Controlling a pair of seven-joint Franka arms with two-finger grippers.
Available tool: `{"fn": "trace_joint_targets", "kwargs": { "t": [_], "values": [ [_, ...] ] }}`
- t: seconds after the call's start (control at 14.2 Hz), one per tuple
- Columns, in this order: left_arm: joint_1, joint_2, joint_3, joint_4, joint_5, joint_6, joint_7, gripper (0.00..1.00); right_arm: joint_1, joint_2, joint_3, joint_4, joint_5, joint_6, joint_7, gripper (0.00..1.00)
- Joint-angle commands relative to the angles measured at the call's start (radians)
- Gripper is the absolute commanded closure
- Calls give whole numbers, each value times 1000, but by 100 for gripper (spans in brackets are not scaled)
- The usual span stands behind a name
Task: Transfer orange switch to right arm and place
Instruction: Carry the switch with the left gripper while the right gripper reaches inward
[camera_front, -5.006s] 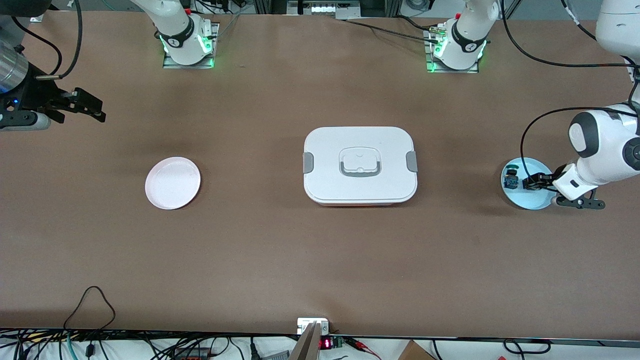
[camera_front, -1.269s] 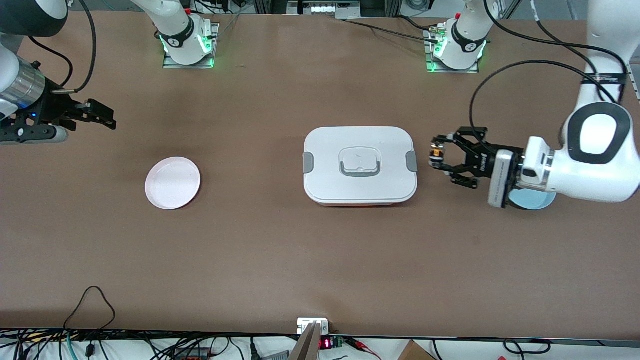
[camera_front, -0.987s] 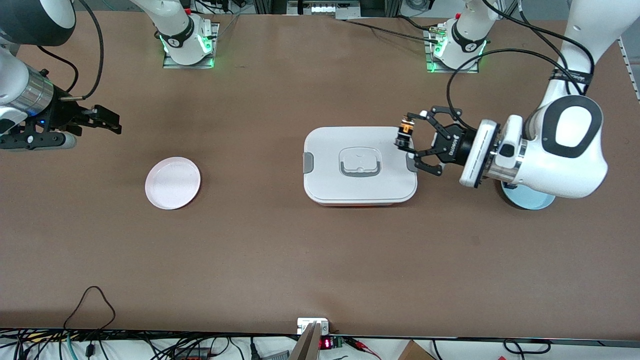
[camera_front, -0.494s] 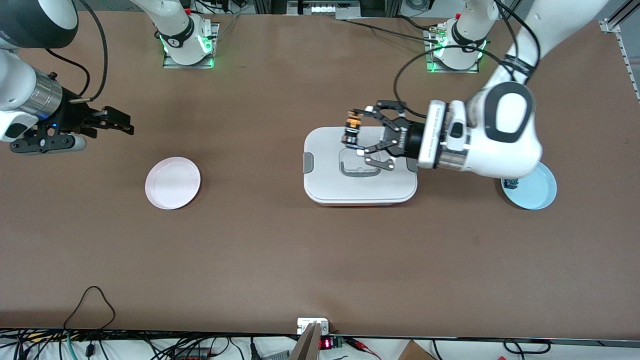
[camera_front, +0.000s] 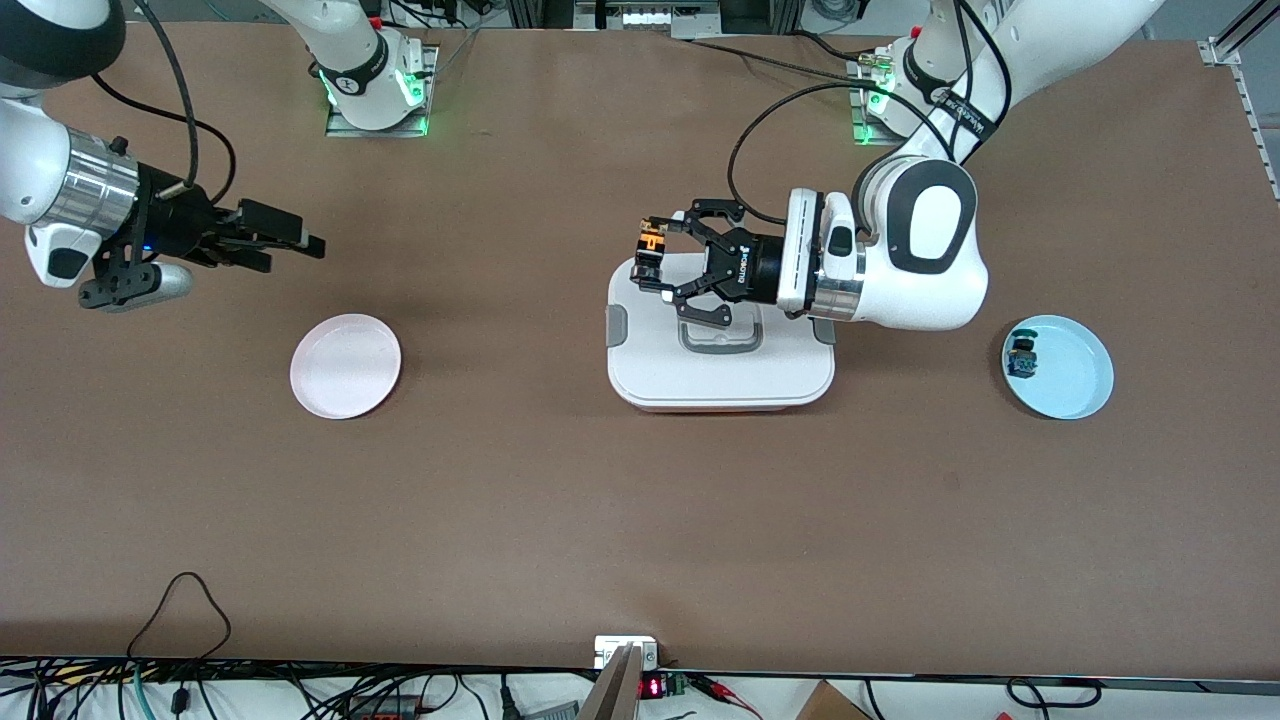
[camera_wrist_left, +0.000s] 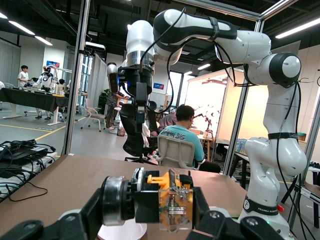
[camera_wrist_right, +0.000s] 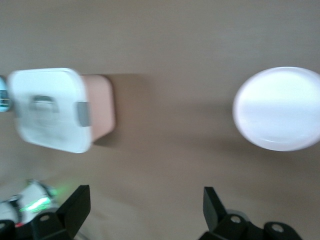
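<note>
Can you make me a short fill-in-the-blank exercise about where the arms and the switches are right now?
1. The left gripper is shut on the ______ switch.
2. That held switch hangs over the white ______, at its edge.
3. The other switch lies on the ______ plate.
4. The right gripper, whose fingers are ______, hangs over bare table near the pink plate.

Missing words: orange; box; blue; open

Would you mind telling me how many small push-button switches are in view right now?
2. The orange switch is held by the left gripper over the white lidded box. A blue-green switch lies on the light blue plate.
</note>
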Motion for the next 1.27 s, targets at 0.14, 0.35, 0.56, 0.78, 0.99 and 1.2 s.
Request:
{"fn": "trace_joint_targets", "kwargs": {
  "t": [0.14, 0.35, 0.56, 0.78, 0.99, 1.2],
  "values": [
    [-5, -4, -9, -2, -33, 14, 52, 100, -7, 38, -4, 14, 349, -68, -33, 0],
    [-12, -4, -9, -2, -33, 28, 52, 100, 1, 79, -2, 14, 510, -76, -33, 0],
    [-12, -4, -9, -2, -33, 28, 52, 100, 25, 125, 3, 15, 645, -56, -35, 0],
    [-12, -4, -9, 1, -33, 28, 40, 100, 55, 142, 3, 11, 769, 0, -35, 0],
    [-12, -4, -9, -2, -33, 27, 44, 100, 134, 155, 4, 3, 854, 88, -35, 0],
    [-12, -4, -9, -2, -33, 27, 43, 100, 196, 185, 6, -3, 972, 132, -85, 0]
  ]
}}
